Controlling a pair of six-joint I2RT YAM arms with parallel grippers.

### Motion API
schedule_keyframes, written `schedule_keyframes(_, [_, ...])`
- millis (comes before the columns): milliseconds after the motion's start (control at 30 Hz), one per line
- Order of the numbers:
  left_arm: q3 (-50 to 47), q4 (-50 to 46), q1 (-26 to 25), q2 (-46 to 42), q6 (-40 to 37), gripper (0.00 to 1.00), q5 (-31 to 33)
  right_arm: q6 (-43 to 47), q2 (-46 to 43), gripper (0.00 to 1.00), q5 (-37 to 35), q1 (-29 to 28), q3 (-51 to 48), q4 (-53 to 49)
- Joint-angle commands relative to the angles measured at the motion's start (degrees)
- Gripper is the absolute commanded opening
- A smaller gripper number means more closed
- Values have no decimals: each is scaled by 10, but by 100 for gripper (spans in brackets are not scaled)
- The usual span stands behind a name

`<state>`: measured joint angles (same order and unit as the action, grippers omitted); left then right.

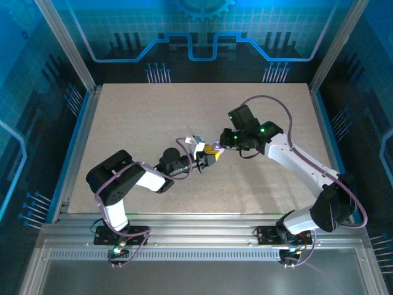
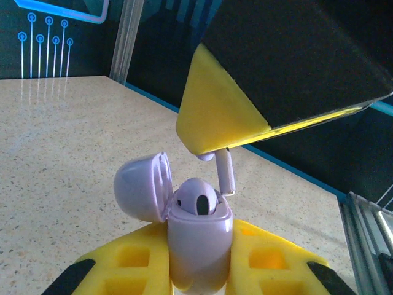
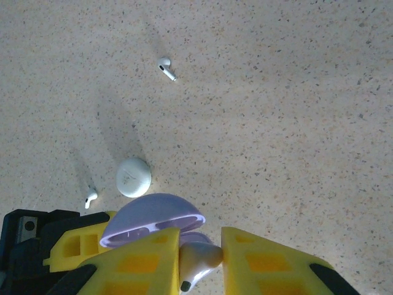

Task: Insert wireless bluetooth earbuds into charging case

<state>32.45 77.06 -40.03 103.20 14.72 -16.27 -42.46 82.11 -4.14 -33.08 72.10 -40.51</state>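
Now the right gripper (image 3: 199, 257), jaws pinched on a small white plastic earbud (image 2: 225, 170), hangs just above the open, pale-lilac, rounded charging case (image 2: 199, 236), which the left gripper (image 2: 198, 264) clamps tightly. Line the stem up with its socket, lower it straight and slowly, and release only once it is seated.

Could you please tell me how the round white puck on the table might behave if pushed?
The white puck looks small and smooth, so it would probably slide easily on the speckled table. It lies flat, so tipping seems unlikely. Its rounded edge may be slippery to pinch.
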Motion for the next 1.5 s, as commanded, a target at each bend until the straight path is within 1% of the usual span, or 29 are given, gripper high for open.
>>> schedule_keyframes(0, [14, 31, -5, -3, 7, 18, 5, 4, 10, 22, -20, -12, 16, -2])
schedule_keyframes(433, [21, 31, -4, -9, 14, 18, 5, 4, 6, 22, -53, -28, 10, 13])
schedule_keyframes(833, [22, 31, -5, -9, 20, 18, 1, 0, -17, 21, -87, -33, -5, 58])
schedule_keyframes(1467, [31, 31, -5, -12, 31, 18, 14, -2, -38, 21, -96, -47, -31, 39])
